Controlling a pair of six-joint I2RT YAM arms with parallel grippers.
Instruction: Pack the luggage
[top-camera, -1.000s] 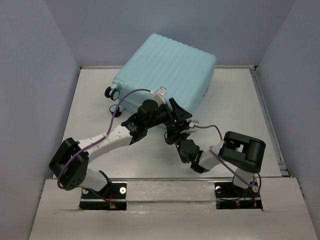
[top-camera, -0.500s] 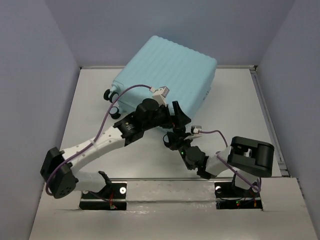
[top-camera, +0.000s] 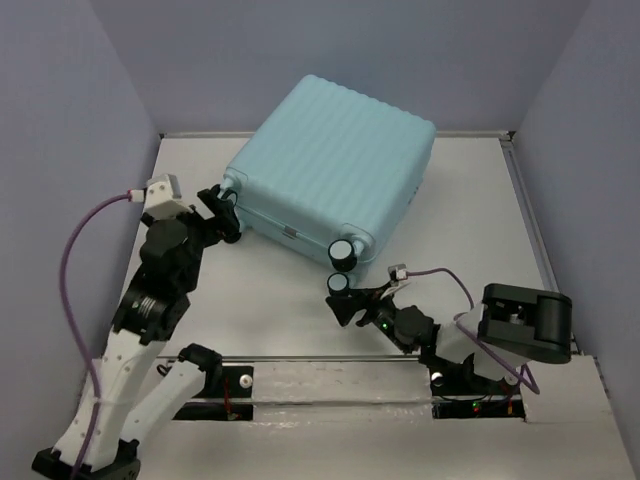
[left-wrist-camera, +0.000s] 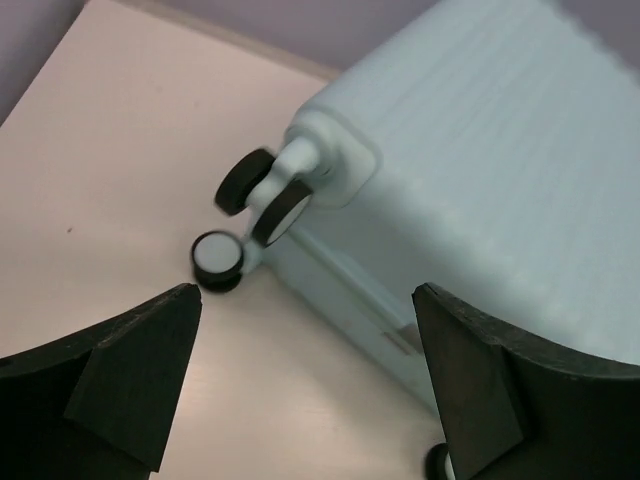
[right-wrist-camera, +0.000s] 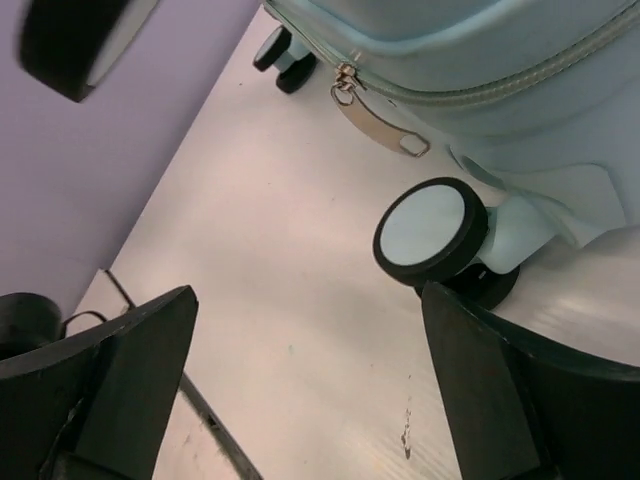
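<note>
The luggage (top-camera: 335, 160) is a pale aqua ribbed suitcase lying shut and flat at the back of the table. Its black spinner wheels (top-camera: 343, 252) stick out at the near corner. My left gripper (top-camera: 226, 213) stands open beside the left wheel corner and touches nothing. In the left wrist view the luggage (left-wrist-camera: 480, 170) and its wheels (left-wrist-camera: 262, 195) lie ahead of the open left gripper (left-wrist-camera: 305, 380). My right gripper (top-camera: 347, 306) is open just short of the near wheels. The right wrist view shows a wheel (right-wrist-camera: 430, 232) and the zipper pull (right-wrist-camera: 375, 115) beyond the empty right gripper (right-wrist-camera: 310, 390).
The white table (top-camera: 260, 300) is walled in by purple panels on the left, right and back. A raised ledge (top-camera: 330, 370) runs along the near edge by the arm bases. A purple cable (top-camera: 85, 240) loops off the left wrist.
Both arms have moved at the luggage's near edge. The left one swung left to the wheel corner. The right one drew back and opened its jaws.
</note>
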